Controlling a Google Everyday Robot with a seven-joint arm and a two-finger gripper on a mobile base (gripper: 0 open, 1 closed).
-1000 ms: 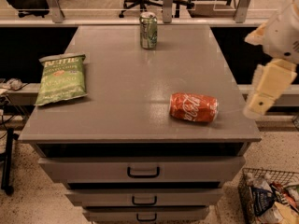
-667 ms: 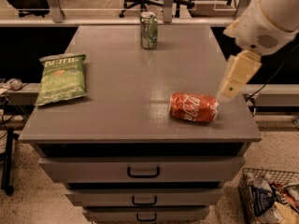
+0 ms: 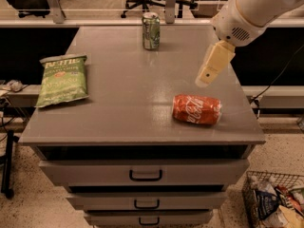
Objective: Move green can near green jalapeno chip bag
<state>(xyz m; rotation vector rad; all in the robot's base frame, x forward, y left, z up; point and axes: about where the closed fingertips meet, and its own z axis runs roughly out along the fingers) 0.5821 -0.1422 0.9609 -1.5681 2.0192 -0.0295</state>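
Hanging tilted down-left over the table's (image 3: 123, 91) right side, the gripper (image 3: 206, 79).

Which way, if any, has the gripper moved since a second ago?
Yes. The gripper swung in from beyond the table edge to above the tabletop, just behind the red Coca-Cola can.

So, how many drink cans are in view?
2. The green can stands upright at the back edge; the red can lies on its side front right, below the gripper. The floor basket may hide more.
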